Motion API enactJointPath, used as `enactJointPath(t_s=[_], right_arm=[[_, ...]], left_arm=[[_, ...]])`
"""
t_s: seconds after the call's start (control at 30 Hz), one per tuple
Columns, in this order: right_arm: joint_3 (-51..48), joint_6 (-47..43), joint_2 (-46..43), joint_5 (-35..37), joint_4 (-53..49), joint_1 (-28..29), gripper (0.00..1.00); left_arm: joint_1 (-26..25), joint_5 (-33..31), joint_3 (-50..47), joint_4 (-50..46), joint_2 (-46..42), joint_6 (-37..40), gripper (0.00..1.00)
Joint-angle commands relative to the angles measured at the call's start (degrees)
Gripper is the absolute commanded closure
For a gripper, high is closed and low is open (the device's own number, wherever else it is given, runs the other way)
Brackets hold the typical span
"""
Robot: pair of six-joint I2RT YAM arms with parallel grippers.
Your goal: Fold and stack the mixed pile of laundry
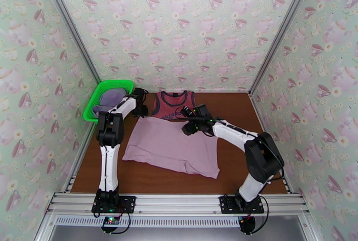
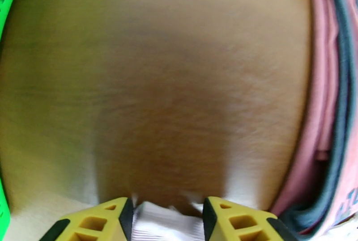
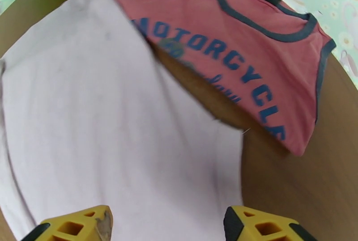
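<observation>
A pale pink-lilac shirt (image 1: 172, 147) lies spread flat in the middle of the table. Behind it the dusty-red tank top (image 1: 173, 104) lies flat, its blue print (image 3: 223, 61) facing up. A lavender garment (image 1: 110, 99) sits in the green basket. My left gripper (image 1: 141, 108) is at the shirt's far left corner. In the left wrist view a bunch of pale cloth (image 2: 163, 221) is pinched in that gripper (image 2: 168, 215). My right gripper (image 1: 188, 120) hovers over the shirt's far edge. Its fingers (image 3: 100, 226) stand wide apart above the flat shirt (image 3: 112, 125).
The green mesh basket (image 1: 102, 89) stands at the back left corner, close to my left wrist. Patterned walls close the table on three sides. Bare brown tabletop (image 1: 250, 116) shows to the right of the shirt and along the near edge.
</observation>
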Motion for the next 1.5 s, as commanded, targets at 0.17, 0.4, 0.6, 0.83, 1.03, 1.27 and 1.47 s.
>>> enactJointPath(t_s=[0.17, 0.4, 0.6, 0.83, 1.03, 1.27, 1.47], right_arm=[[14.5, -1.1, 13.3, -1.2, -9.2, -2.4, 0.37], [18.4, 1.7, 16.2, -1.5, -13.1, -2.4, 0.38], [19.6, 2.8, 17.4, -2.7, -15.0, -2.3, 0.43], [24.1, 3.8, 20.8, -2.6, -17.5, -2.3, 0.47], [29.1, 5.1, 24.8, -1.2, -20.7, -2.3, 0.48], [32.3, 6.6, 27.7, -0.3, -23.1, -2.4, 0.55], [33.1, 6.9, 28.2, 0.7, -22.6, -2.3, 0.78]], left_arm=[[-0.1, 4.6, -2.8, 1.1, 1.0, 1.8, 0.76], [-0.2, 4.4, -7.4, 2.6, -2.0, 2.6, 1.00], [-0.6, 4.6, -7.4, 2.8, -3.1, 3.0, 1.00], [-1.0, 4.2, -6.3, 2.6, -4.1, 3.5, 1.00], [-1.0, 4.1, -6.2, 2.5, -4.2, 4.1, 1.00], [-1.1, 4.0, -6.2, 2.6, -4.3, 4.7, 1.00], [-1.1, 4.3, -6.4, 2.9, -4.9, 5.0, 1.00]])
